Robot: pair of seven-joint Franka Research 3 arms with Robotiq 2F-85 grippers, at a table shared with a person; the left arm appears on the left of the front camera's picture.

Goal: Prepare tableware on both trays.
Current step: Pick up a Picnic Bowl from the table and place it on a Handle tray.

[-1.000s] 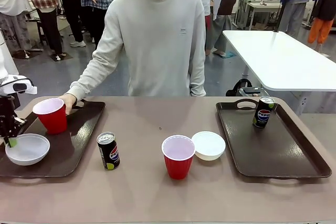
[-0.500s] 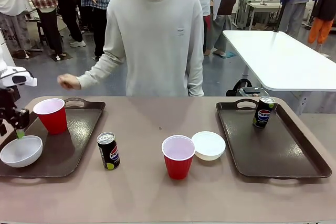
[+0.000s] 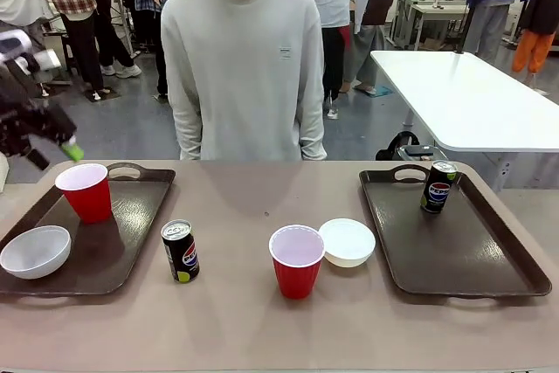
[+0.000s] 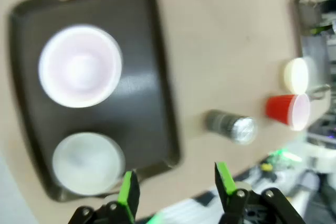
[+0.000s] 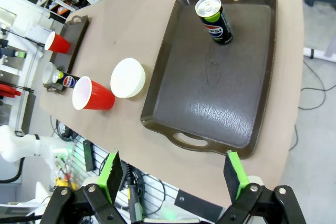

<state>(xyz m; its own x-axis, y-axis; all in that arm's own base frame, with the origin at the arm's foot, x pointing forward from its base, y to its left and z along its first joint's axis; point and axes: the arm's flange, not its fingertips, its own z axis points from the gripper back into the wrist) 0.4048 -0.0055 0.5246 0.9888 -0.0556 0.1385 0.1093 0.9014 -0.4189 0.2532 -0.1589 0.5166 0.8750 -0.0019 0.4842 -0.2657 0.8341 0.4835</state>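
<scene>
The left tray [image 3: 131,216] holds a red cup [image 3: 83,191] and a white bowl [image 3: 35,251]. A Pepsi can [image 3: 180,251] stands on the table just right of this tray. At mid-table a second red cup [image 3: 296,261] touches a second white bowl [image 3: 347,242]. The right tray [image 3: 463,255] carries a Pepsi can [image 3: 438,186] at its far end. My left gripper [image 3: 54,156] hangs blurred high above the left tray's far corner. In its wrist view the left gripper [image 4: 177,184] is open and empty over the tray [image 4: 149,66], cup [image 4: 80,65] and bowl [image 4: 88,162]. My right gripper [image 5: 173,174] is open and high, short of the right tray [image 5: 210,98] and its can [image 5: 214,20].
A person in a light grey sweatshirt [image 3: 240,67] stands at the table's far edge with arms down. A white table [image 3: 463,93] stands behind on the right. Bare tabletop lies between the two trays and along the near edge.
My left gripper has let go of the bowl on the left tray and risen up and away. The person has taken the hand off the red cup and lowered the arm.
</scene>
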